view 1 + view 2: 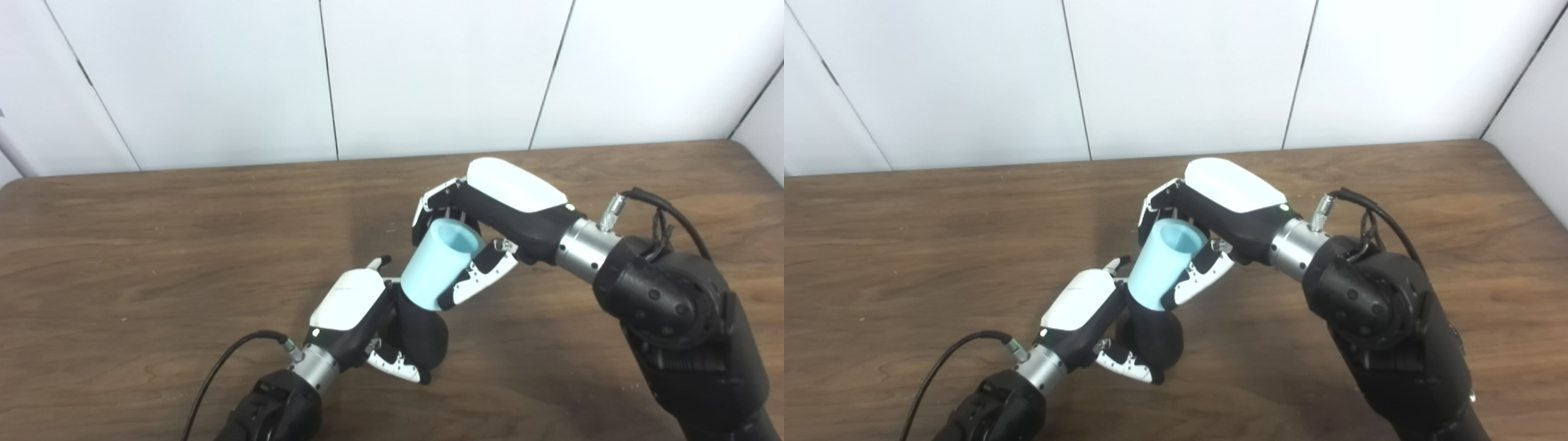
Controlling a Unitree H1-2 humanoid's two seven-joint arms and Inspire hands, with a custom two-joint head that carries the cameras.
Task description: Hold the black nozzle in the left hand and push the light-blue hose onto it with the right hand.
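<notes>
Both hands closed: left hand (352, 309) around black nozzle (422, 334), right hand (490, 214) around light-blue hose (435, 263).

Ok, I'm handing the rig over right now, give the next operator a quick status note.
Left hand: shut on the black nozzle, resting on the table.
Right hand: shut on the light-blue hose, tilted, its lower end over the nozzle's top.
Done: both parts grasped, hose meeting the nozzle.
Left: how far the hose is seated can't be seen; push it further on if needed, then release.
</notes>
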